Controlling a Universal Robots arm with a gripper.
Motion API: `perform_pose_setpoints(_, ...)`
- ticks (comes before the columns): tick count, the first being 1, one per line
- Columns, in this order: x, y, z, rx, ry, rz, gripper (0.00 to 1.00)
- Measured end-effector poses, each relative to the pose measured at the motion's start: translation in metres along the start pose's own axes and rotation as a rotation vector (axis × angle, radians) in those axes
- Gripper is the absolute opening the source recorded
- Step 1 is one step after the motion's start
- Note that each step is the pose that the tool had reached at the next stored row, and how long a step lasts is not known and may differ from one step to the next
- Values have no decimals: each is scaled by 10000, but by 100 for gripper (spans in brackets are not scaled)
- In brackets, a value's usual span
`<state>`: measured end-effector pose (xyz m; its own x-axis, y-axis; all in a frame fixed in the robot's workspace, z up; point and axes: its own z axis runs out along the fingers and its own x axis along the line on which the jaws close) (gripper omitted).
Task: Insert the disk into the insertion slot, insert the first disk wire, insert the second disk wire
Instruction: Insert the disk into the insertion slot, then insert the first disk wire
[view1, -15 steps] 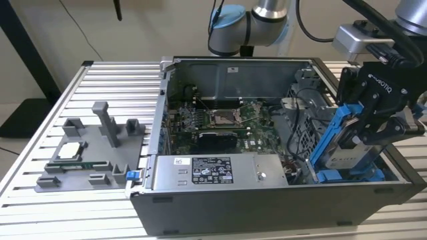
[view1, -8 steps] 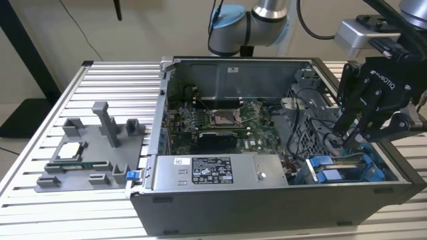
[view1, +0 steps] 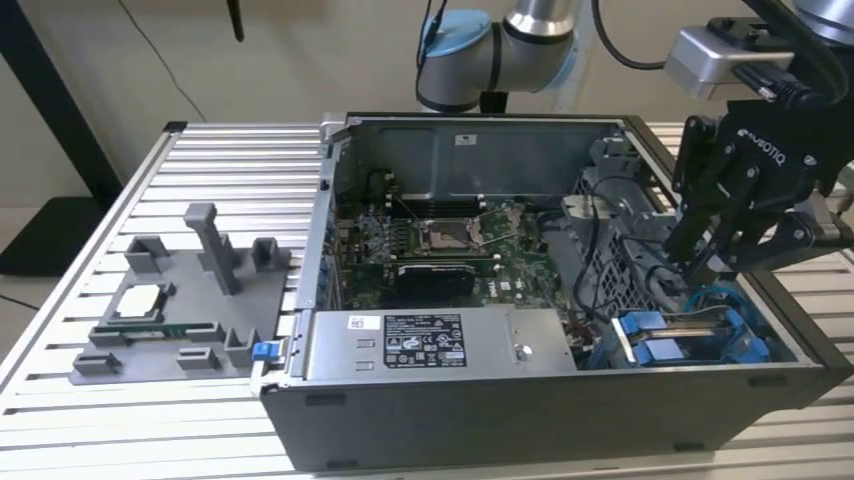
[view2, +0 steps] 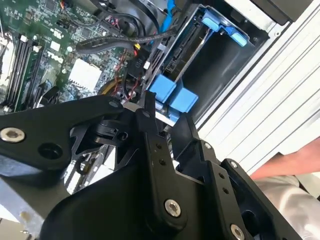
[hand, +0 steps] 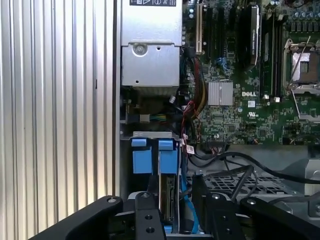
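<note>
The arm (view1: 534, 40) comes in from behind the open computer case (view1: 534, 430). It bends down over the case's drive corner, so the black gripper (view1: 711, 268) hangs steeply, tips downward, inside the case wall. The green motherboard (view1: 441, 240) lies well off to one side of the gripper, lower in the case.

Straight under the tips is the insertion slot (hand: 152, 135), the grey metal bay. The disk (hand: 168, 192) stands on edge in it, and its two blue carrier tabs (hand: 142, 160) jut out just beyond the tips.

In the first wrist view the gripper (hand: 174, 192) has its fingers (hand: 150, 212) parted. The disk's thin edge rises into the gap, close against one finger and short of the other. Whether either finger presses on it cannot be told. A blue cable (hand: 184, 205) runs through the same gap beside the disk. Black cables (hand: 240, 162) loop near the other finger, on the motherboard side.
</note>
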<state>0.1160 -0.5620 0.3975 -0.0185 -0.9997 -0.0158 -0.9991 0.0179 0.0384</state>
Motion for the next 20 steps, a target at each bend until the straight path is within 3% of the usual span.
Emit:
perform_pose_setpoints(5, -54, 1, 1, 342, -304, -22, 100)
perform_pose_setpoints(8, -75, 1, 2, 581, -427, -35, 100)
perform_pose_setpoints(10, -81, 2, 8, 716, -455, -39, 100)
perform_pose_setpoints(20, -168, 1, 64, 1088, -463, -38, 100)
